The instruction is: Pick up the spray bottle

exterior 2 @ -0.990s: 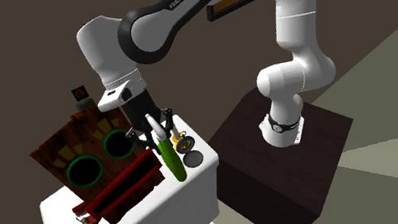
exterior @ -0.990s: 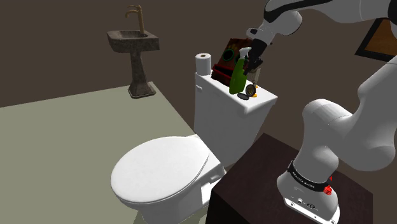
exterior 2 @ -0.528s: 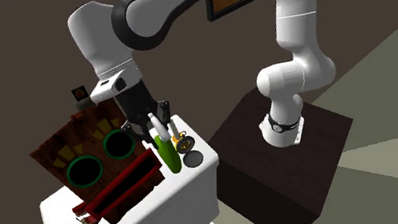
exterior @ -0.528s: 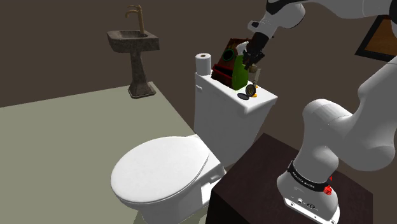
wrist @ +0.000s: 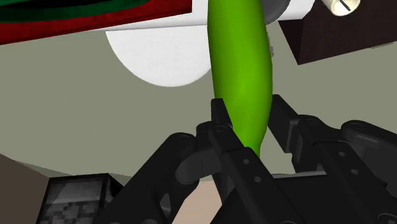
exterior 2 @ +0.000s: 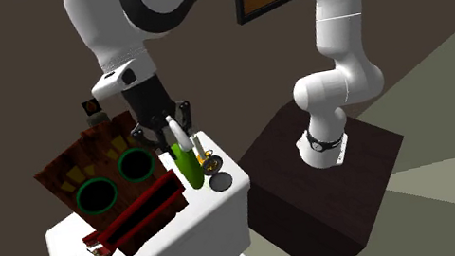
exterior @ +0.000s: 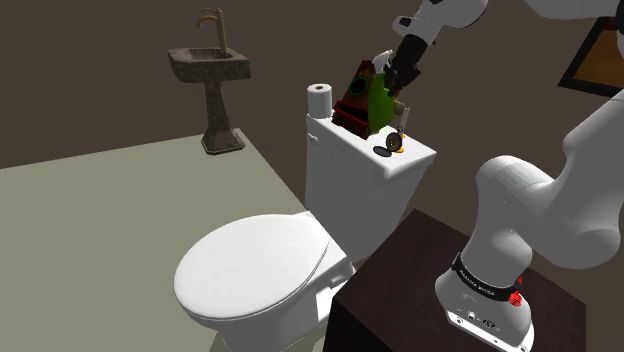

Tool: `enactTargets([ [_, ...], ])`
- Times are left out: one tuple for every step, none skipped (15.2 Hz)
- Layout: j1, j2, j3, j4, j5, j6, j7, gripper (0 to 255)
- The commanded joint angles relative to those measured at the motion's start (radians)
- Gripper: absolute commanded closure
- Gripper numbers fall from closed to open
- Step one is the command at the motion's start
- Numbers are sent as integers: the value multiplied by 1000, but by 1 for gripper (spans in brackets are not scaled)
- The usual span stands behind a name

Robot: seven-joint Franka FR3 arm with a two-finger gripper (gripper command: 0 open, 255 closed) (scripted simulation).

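Higher than a second ago, the green spray bottle hangs tilted just above the toilet tank. The gripper has its fingers clenched near the bottle's top, probably to carry it clear of the carved mask.

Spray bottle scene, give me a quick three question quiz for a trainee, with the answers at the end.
1. Fill the blank: the spray bottle clasped in the pincer is ___ in colour.
2. Which thing stands on the toilet tank, at its end toward the shoulder view's left? A. a bucket B. a toilet paper roll C. a folded towel
3. True or false: the pincer is open, with nothing between its fingers.

Key: 1. green. 2. B. 3. False: it is shut on the spray bottle.
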State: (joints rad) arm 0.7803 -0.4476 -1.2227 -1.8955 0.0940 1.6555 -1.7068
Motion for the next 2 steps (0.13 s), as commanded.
enactTargets([
  [3, 2, 1, 16, 2, -15, 4, 255],
  [3, 2, 1, 16, 2, -15, 4, 255],
])
